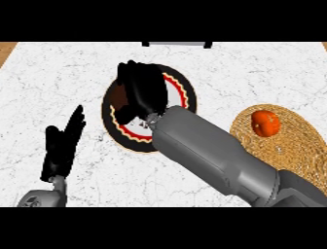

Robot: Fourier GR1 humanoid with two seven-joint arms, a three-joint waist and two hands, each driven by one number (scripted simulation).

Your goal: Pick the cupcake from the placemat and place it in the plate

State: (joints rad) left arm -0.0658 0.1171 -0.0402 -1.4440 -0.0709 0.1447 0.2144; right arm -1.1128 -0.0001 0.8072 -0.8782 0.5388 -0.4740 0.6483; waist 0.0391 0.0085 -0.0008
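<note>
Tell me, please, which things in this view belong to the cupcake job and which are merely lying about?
Part of the job:
- plate, dark with a red and white rim
- woven placemat
- right hand, over the plate
- cupcake: partly visible; the right hand hides the rest

Lying about:
- orange round object on the placemat
- left hand, resting at the lower left

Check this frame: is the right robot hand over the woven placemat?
No. The right robot hand is above the dark plate, while the woven placemat lies off to the right.
</note>
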